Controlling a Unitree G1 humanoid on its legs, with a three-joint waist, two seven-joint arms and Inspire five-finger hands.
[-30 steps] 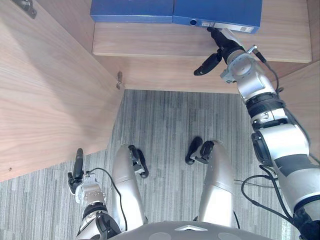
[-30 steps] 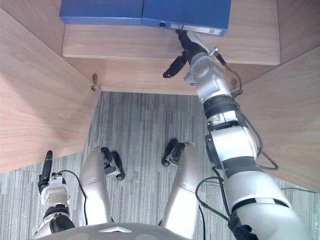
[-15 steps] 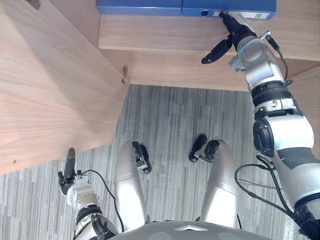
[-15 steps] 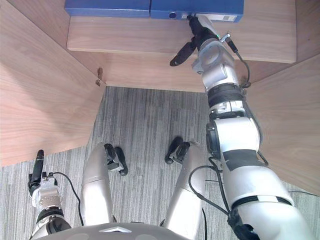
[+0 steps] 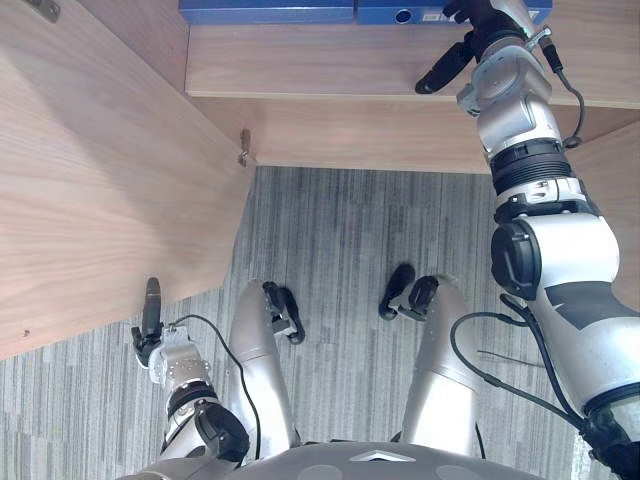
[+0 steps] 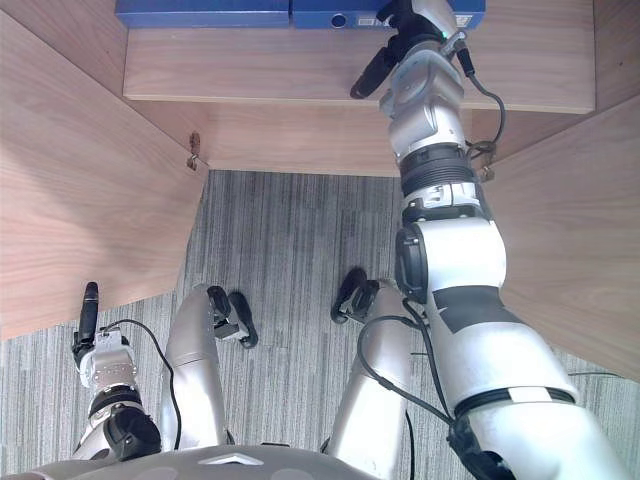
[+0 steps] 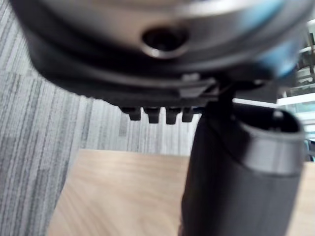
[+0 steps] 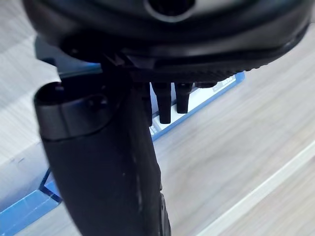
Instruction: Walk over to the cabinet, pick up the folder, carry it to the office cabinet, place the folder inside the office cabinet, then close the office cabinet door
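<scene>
Right hand (image 5: 482, 22) up at the cabinet shelf (image 5: 330, 70), fingers straight and unclenched, tips against the blue folder (image 5: 385, 12), thumb splayed clear. Folder lies flat on the shelf, just beside a second blue folder (image 5: 265, 10). Left hand (image 5: 152, 315) hangs low by the open door (image 5: 90, 180), fingers straight.

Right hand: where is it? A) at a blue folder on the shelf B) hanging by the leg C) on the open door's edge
A: the right hand reaches up to the right-hand blue folder lying on the shelf, fingers straight toward its edge.
</scene>
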